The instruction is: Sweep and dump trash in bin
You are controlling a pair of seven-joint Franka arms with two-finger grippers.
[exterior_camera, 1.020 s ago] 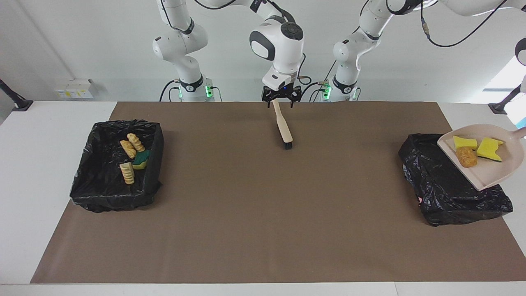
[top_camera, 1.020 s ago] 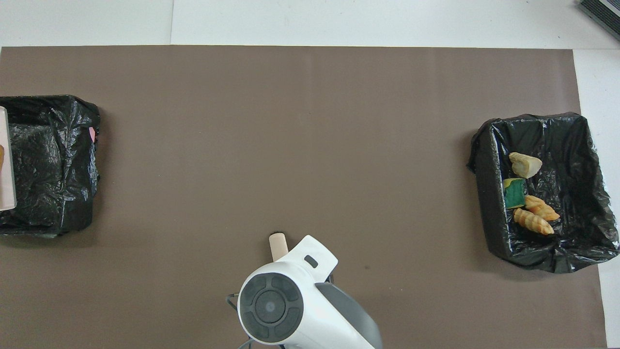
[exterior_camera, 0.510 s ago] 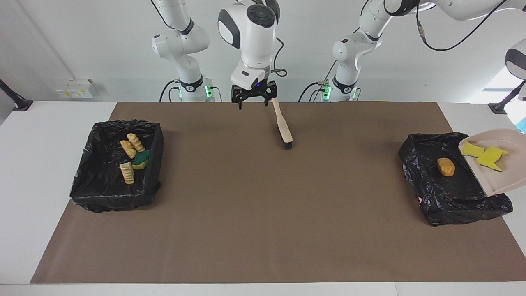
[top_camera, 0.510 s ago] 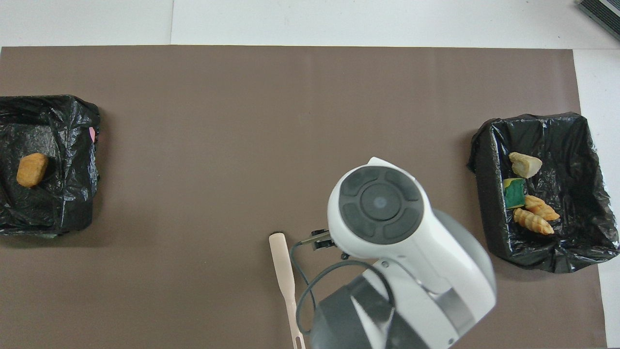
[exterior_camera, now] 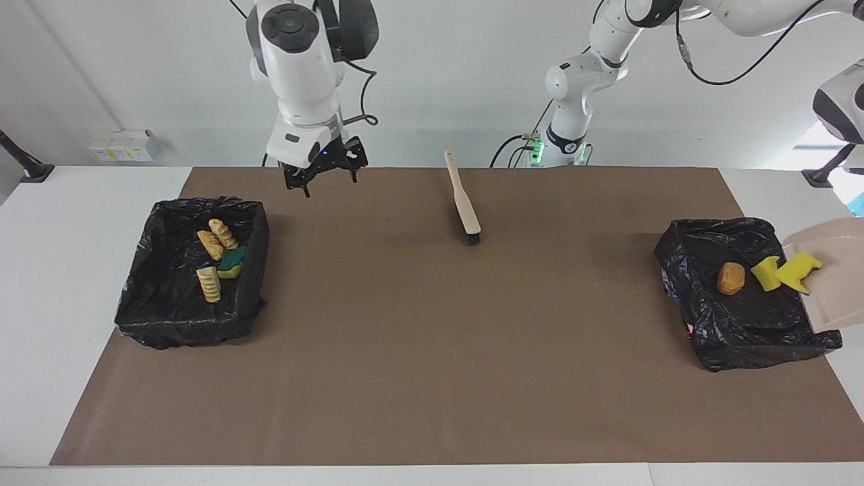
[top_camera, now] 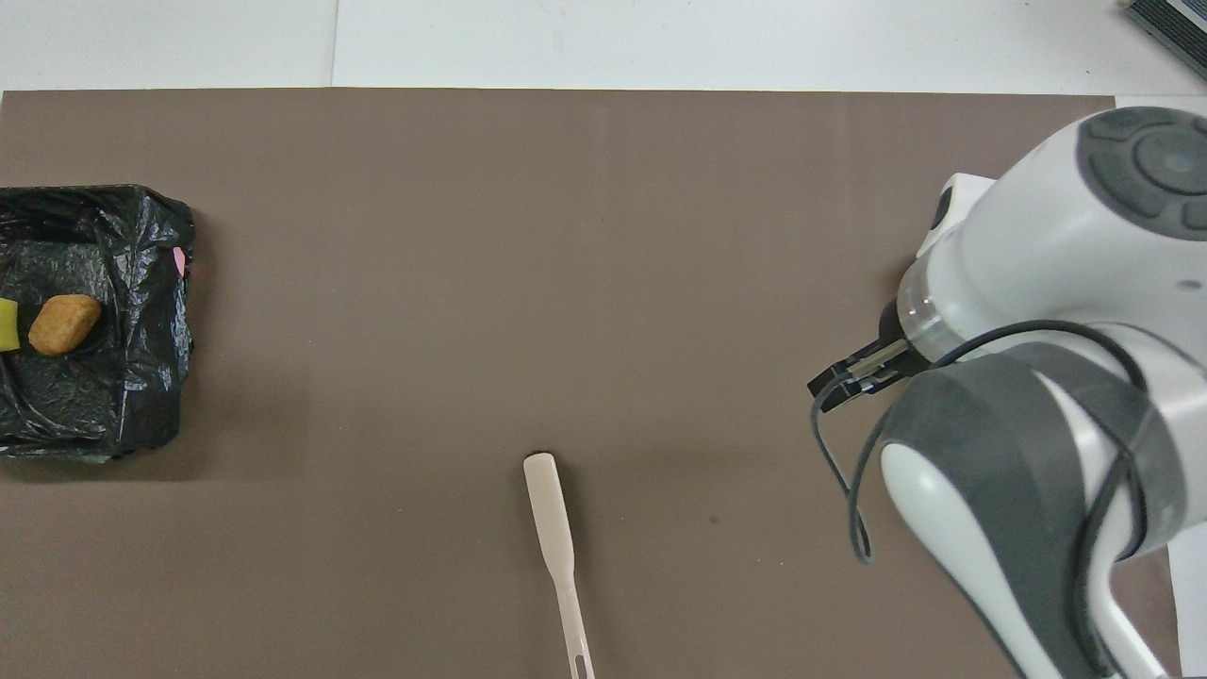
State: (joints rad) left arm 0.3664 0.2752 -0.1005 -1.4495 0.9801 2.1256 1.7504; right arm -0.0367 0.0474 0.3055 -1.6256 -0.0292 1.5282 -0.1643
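While the left gripper itself lies off the edge of both views, it is clenched, and the tilted beige dustpan (exterior_camera: 833,283) at the left arm's end of the table is evidently what it grasps, though the handle cannot be seen. The pan hangs over the black-lined bin (exterior_camera: 742,297) there, its lip pointed down into the bin. Two yellow foam pieces (exterior_camera: 783,273) sit right at that lip, half over the bin, and a brown nugget (exterior_camera: 731,278) already lies inside on the liner.

To finish this dump well, I would steepen the pan a little more and hold it over the bin's middle until both foam pieces slide off; foam is light and clings, so a small shake may help. Keep the lip inside the rim so nothing bounces onto the brown mat (exterior_camera: 432,351).

The right gripper (exterior_camera: 322,177) hangs released and empty over the mat, beside the other black-lined bin (exterior_camera: 192,270) at the right arm's end of the table; this arm is moving toward that bin. That bin holds three toy pastries (exterior_camera: 214,243) and a green-and-yellow sponge (exterior_camera: 233,262). The beige hand brush (exterior_camera: 464,202) lies on the mat between the two bins, near the robots, bristles pointing away from them.
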